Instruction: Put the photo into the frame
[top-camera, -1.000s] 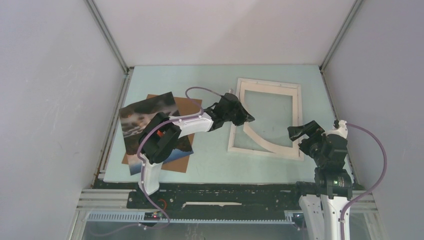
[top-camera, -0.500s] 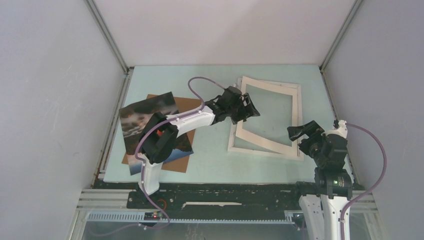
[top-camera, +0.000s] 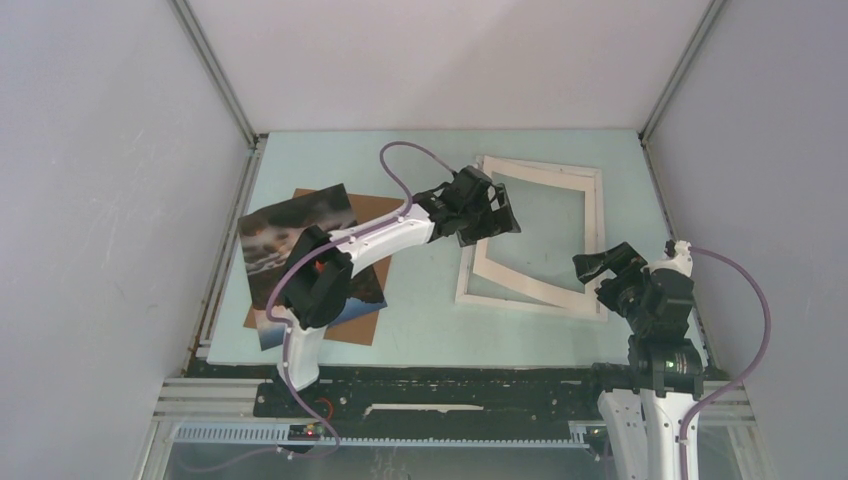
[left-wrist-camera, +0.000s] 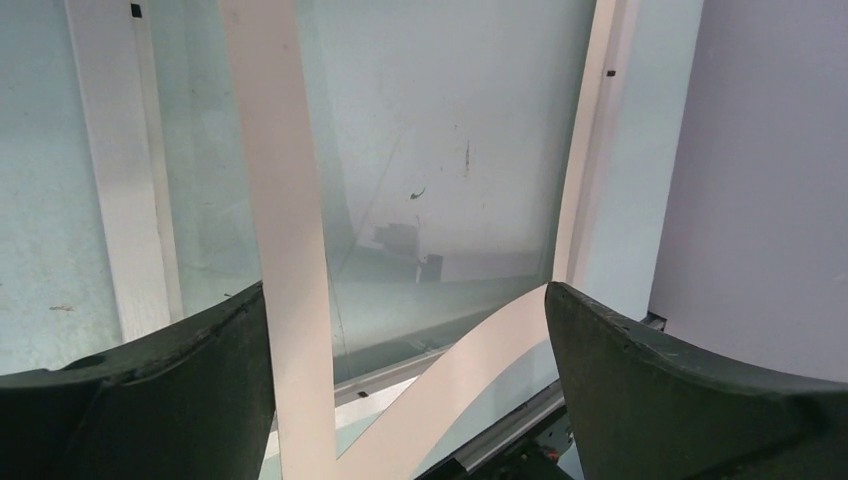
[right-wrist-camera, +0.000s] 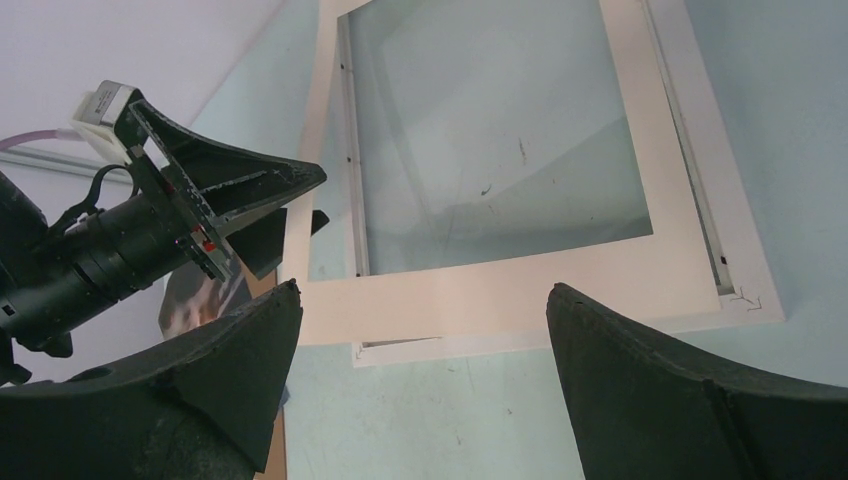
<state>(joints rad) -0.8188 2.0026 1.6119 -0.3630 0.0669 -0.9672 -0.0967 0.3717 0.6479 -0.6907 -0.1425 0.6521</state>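
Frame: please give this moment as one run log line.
left gripper: open, above frame left edge | right gripper: open, empty | photo: on brown board, outside frame

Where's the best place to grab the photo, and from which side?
Take the photo by its far-left corner, coming from the left. It lies flat on the brown board, but that corner juts past the board's edge, so a finger could probably slip under.

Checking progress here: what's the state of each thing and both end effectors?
photo: on the backing board, outside the frame
backing board: flat, under photo
frame: flat, no photo inside
white mat: skewed across frame
left end effector: open, over frame
right end effector: open, empty
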